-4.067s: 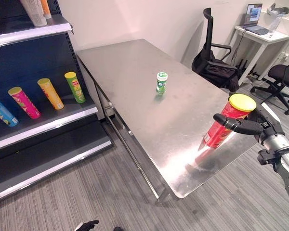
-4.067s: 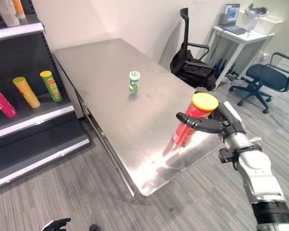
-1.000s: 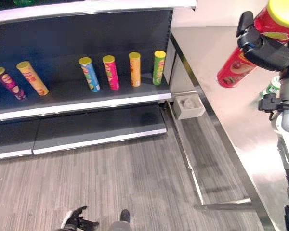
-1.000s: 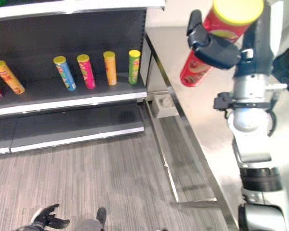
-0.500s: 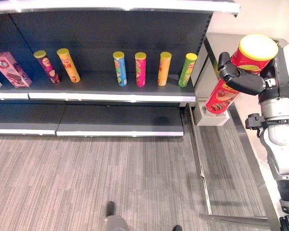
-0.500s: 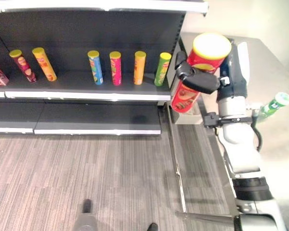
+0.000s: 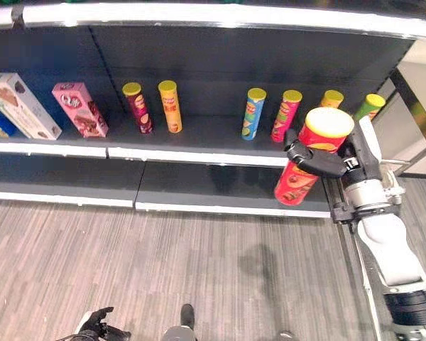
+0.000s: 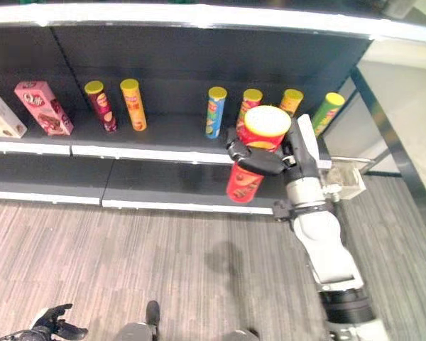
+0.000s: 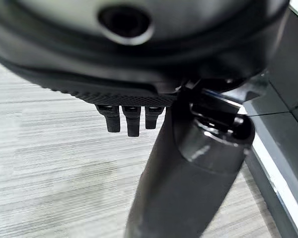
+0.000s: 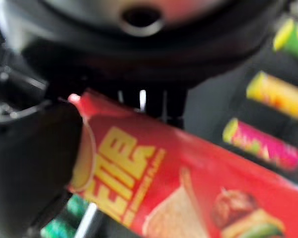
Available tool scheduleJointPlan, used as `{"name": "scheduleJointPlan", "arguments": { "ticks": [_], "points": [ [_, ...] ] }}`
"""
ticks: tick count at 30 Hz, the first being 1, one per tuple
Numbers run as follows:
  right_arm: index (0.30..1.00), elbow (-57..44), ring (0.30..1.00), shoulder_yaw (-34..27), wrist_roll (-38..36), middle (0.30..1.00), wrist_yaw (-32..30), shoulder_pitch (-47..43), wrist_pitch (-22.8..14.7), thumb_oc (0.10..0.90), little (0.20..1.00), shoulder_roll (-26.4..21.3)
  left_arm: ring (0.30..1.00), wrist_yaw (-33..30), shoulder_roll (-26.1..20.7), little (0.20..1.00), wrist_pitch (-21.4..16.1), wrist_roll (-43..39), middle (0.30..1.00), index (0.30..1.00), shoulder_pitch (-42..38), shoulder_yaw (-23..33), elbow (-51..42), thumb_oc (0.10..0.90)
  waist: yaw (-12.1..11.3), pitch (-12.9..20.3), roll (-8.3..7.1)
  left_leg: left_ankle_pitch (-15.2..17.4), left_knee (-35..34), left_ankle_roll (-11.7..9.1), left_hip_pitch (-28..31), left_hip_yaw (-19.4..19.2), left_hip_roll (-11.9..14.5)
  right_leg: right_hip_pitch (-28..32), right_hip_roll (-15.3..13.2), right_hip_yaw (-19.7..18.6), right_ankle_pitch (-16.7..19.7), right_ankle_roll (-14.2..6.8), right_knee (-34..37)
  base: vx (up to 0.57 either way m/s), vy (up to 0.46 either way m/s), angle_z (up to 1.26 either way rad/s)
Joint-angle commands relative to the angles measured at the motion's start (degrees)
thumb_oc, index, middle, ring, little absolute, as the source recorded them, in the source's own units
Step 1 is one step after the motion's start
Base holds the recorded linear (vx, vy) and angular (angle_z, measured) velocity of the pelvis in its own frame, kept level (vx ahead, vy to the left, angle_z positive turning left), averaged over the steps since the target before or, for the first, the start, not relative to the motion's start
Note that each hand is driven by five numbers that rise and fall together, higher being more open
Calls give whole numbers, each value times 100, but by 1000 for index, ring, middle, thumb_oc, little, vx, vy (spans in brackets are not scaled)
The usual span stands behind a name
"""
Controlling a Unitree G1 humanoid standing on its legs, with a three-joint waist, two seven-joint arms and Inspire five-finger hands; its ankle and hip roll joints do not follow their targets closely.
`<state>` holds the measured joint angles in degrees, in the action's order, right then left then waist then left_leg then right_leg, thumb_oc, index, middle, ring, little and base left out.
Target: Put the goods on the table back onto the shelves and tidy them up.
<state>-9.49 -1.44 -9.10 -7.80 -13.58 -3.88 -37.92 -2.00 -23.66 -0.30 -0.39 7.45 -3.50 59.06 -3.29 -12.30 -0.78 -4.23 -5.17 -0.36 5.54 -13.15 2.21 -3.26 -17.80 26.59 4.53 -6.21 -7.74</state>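
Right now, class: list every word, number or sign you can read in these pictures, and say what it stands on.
On the red can held in the right hand: yellow lettering, blurred and partly covered, not readable.
On the shelf cans: print too small to read.
On the pink box: print too small to read.

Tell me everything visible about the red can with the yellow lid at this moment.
The red can is a tall, slim tube, seemingly cardboard, with a yellow lid and printed pictures of food on its side. The right hand is curled round its upper part and holds it in the air, tilted, lid uppermost, in front of the shelf where similar cans stand in a row. It touches nothing but the hand.
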Motion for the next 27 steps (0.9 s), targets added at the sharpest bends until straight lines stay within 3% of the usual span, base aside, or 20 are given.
{"name": "scheduleJointPlan", "arguments": {
  "ticks": [1,3,5,8,10,11,13,15,18,21,24,27],
  "points": [
    [300,-340,300,-602,-12,300,-195,-734,-569,400,300,-469,900,2,150,900,-100,-20,900,900,40,-86,10,800,-8,167,119,549,17,-244,25,89,91,-284,271,-498,145,-404,250,240,-23,-13],
    [300,-260,300,-348,-18,300,-122,-825,-590,400,300,-424,900,81,227,900,-128,-13,900,900,8,-211,-185,800,22,87,81,604,17,-246,67,145,64,-459,431,-478,342,-445,562,183,-103,-15],
    [300,-253,300,-211,-58,300,-49,-878,-564,400,300,-376,900,114,244,900,-128,47,900,900,66,-271,-278,800,-6,176,-1,643,17,-244,91,217,7,-202,519,-520,360,-425,955,166,-152,14],
    [300,-141,300,201,-104,300,57,-1045,-572,400,300,-337,900,48,372,900,-95,-140,900,900,64,-234,-269,800,-81,289,-54,695,259,-378,5,282,178,-8,666,-478,322,-352,1140,154,-219,8],
    [300,-132,300,376,-31,300,104,-1102,-553,400,300,-255,900,78,376,900,-88,-158,900,900,68,-282,-347,800,-106,272,-79,963,938,-505,-239,319,381,146,725,-364,184,-273,1157,160,-270,32],
    [300,-100,300,586,90,300,124,-1120,-511,400,300,-182,900,75,416,900,-66,-232,900,900,88,-296,-400,800,-152,234,-80,1121,1750,-631,-518,354,522,379,793,-274,-2,-127,1192,170,-269,63],
    [300,-56,300,756,228,300,160,-1149,-447,400,300,-127,900,54,461,900,-57,-325,900,900,87,-287,-426,800,-254,127,-48,804,2760,-776,-930,562,636,596,892,-227,-166,59,1213,99,-163,30],
    [300,-28,300,830,241,300,178,-1165,-433,400,300,-114,900,30,472,900,-56,-367,900,900,88,-291,-447,800,-335,47,-53,507,3290,-836,-1294,753,652,748,946,-149,-306,148,1246,104,-67,14],
    [300,42,300,908,277,300,184,-1153,-413,400,300,-112,900,4,489,900,-51,-366,900,900,93,-296,-415,800,-385,126,-86,574,2043,-712,-1353,515,824,854,879,-75,-414,-6,1274,212,78,23],
    [300,163,300,1040,286,300,137,-1249,-462,400,300,-119,900,-34,468,900,-80,-330,900,900,84,-362,-293,800,-504,200,42,-207,443,-816,-1405,718,887,879,925,-208,-540,-91,1274,196,194,8],
    [300,172,300,1068,316,300,102,-1346,-470,400,300,-147,900,-58,477,900,-69,-233,900,900,46,-428,-181,800,-464,312,182,-348,17,-933,-1406,689,952,989,919,-219,-624,-146,1274,214,208,-26],
    [300,55,300,1088,450,300,173,-1335,-393,400,300,-41,900,-70,498,900,-47,-33,900,900,76,-447,-82,800,-417,519,236,-308,17,-801,-1097,586,703,1155,641,-313,-508,-260,1274,248,312,-26]
  ]
}}
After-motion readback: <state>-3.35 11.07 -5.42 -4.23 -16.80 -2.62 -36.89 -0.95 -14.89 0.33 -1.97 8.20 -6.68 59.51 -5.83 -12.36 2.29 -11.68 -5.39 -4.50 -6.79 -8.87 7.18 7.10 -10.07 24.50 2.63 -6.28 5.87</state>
